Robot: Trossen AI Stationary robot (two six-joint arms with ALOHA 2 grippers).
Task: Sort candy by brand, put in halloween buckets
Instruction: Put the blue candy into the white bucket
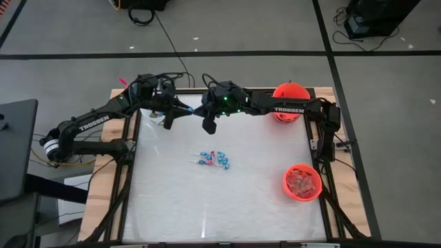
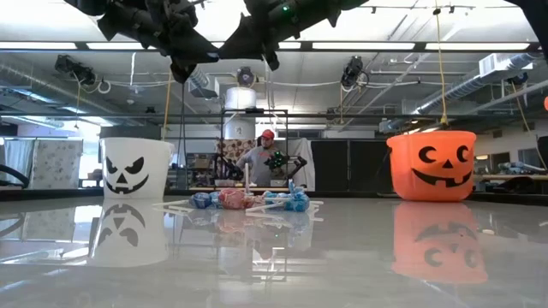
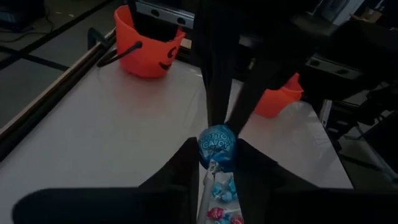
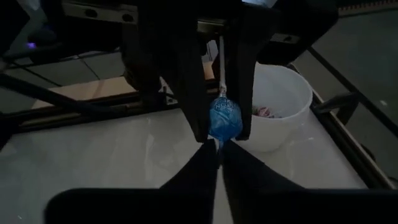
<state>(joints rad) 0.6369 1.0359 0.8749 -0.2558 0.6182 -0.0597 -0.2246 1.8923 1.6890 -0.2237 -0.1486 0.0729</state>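
Note:
A blue-wrapped lollipop (image 3: 217, 144) is held high over the table's far left part, between my two grippers, which meet tip to tip. My left gripper (image 3: 217, 152) comes from the table's left and is shut on it. My right gripper (image 4: 219, 149) comes from the right and is shut on it too. More candy (image 1: 212, 160) lies in a small heap at mid-table. The white halloween bucket (image 4: 280, 106) stands on the table to the left of the lollipop. One orange bucket (image 1: 290, 102) stands at the far right, another (image 1: 302, 182) at the near right. My left gripper pinches the lollipop's round head (image 3: 204, 146) between its two fingers, one on each side. The fingers come nearly level from the table's left. The white stick (image 4: 221, 62) runs back between them. The lollipop is lifted clear of the table. My right gripper pinches a small bit of the lollipop just at the head's end that faces it (image 4: 218, 144), only between its fingertips. It comes nearly level from the table's right, opposite the other gripper. Whether that bit is wrapper, I cannot tell.
The near-right orange bucket holds reddish candy. The low view shows the white bucket (image 2: 135, 167) at the left and an orange one (image 2: 432, 164) at the right, with the heap (image 2: 248, 201) between them. A person stands far behind the table.

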